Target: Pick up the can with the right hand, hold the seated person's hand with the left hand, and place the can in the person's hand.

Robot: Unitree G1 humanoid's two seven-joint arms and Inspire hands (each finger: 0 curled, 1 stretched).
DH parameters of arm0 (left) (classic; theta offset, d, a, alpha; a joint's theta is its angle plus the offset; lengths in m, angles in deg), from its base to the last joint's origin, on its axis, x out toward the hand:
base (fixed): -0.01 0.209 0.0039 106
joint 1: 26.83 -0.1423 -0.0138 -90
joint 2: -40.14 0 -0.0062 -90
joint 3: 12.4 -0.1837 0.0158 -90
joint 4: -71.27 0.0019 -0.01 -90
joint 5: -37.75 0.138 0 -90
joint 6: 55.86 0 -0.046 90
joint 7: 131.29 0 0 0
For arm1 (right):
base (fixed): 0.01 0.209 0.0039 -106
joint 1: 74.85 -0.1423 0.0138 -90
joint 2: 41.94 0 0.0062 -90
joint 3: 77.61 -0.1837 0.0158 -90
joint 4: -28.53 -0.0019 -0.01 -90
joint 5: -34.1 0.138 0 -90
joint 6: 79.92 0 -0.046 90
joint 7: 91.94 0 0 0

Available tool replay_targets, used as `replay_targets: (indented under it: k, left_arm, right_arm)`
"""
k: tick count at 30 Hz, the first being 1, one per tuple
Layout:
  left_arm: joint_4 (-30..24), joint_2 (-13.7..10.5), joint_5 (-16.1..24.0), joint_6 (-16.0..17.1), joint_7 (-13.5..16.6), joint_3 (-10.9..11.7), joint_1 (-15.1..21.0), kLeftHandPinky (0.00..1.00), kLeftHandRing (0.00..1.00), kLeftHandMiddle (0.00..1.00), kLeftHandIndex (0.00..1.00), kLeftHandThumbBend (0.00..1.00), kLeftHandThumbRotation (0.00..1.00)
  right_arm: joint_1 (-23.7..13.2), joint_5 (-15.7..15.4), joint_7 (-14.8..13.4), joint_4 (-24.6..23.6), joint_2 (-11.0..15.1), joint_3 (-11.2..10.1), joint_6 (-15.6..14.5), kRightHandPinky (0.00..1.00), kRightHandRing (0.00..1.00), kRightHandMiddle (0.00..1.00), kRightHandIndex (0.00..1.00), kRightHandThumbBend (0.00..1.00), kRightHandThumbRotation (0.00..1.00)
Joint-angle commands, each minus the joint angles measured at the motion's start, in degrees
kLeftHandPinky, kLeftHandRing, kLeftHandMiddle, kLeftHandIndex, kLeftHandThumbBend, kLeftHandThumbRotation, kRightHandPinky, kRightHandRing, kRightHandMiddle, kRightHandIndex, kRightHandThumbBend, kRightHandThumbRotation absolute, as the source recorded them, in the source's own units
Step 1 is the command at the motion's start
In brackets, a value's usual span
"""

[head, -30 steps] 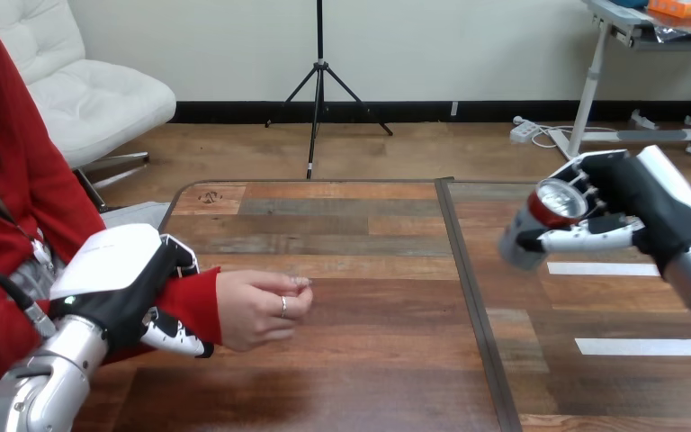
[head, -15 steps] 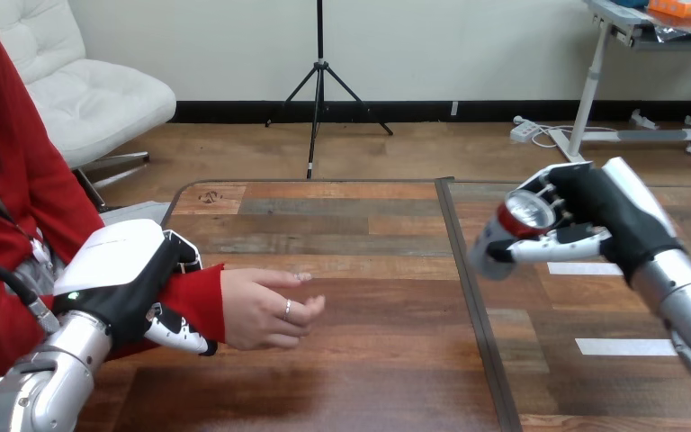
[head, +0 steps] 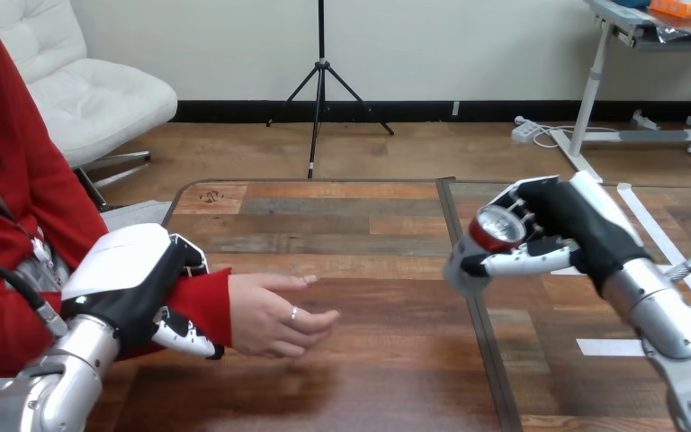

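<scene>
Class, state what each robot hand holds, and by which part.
The right hand grips the can round its side, top end free. The left hand wraps the person's wrist, over the red sleeve.

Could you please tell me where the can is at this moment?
In the head view, the can sits in the right hand, lifted above the table right of centre, well apart from the person's hand at the left.

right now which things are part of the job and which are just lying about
In the job: can in the right hand; person's hand; left hand round the person's wrist.
Lying about: white tape strips on the table.
</scene>
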Motion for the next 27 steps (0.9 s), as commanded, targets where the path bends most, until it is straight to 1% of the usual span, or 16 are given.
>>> replay_targets:
  k: [1, 5, 7, 11, 14, 21, 27]
  left_arm:
    - [-4.8, 2.1, -1.4, 2.8, 3.3, 1.4, 16.9, 0.24, 0.28, 0.34, 0.33, 0.86, 0.0]
    - [-4.4, 2.5, -1.4, 3.0, 3.3, 1.0, 17.5, 0.24, 0.28, 0.33, 0.33, 0.86, 0.0]
    - [-4.2, 2.7, -1.4, 3.1, 3.2, 0.8, 17.8, 0.23, 0.28, 0.33, 0.33, 0.86, 0.0]
    - [-3.9, 3.0, -1.3, 3.1, 3.1, 0.6, 18.1, 0.22, 0.27, 0.33, 0.32, 0.85, 0.0]
    - [-3.6, 3.3, -1.1, 3.2, 3.1, 0.3, 18.4, 0.22, 0.27, 0.33, 0.32, 0.85, 0.0]
    - [-2.7, 4.2, -0.9, 3.6, 3.3, -0.1, 19.3, 0.2, 0.26, 0.32, 0.31, 0.85, 0.0]
    - [-2.3, 5.0, -1.1, 3.5, 3.0, -0.3, 20.0, 0.2, 0.25, 0.31, 0.31, 0.85, 0.0]
  right_arm:
    - [-12.6, 0.3, -1.3, -6.2, -1.7, -0.1, 0.5, 0.34, 0.37, 0.43, 0.46, 0.7, 0.0]
    - [-13.0, 0.0, -1.4, -6.3, -2.3, 0.1, 1.2, 0.33, 0.36, 0.42, 0.46, 0.7, 0.0]
    - [-13.3, -0.1, -1.3, -6.1, -2.5, 0.4, 2.4, 0.33, 0.36, 0.42, 0.46, 0.7, 0.0]
    - [-13.7, -0.5, -1.5, -5.8, -2.8, 0.7, 3.3, 0.32, 0.35, 0.41, 0.45, 0.69, 0.0]
    - [-14.0, -0.9, -1.8, -6.0, -3.1, 1.0, 3.2, 0.31, 0.34, 0.4, 0.45, 0.69, 0.0]
    - [-14.4, -1.4, -1.9, -7.5, -4.0, 1.8, 1.5, 0.3, 0.34, 0.4, 0.45, 0.7, 0.0]
    - [-15.1, -1.5, -1.3, -7.8, -4.8, 2.1, 1.7, 0.3, 0.34, 0.4, 0.45, 0.69, 0.0]
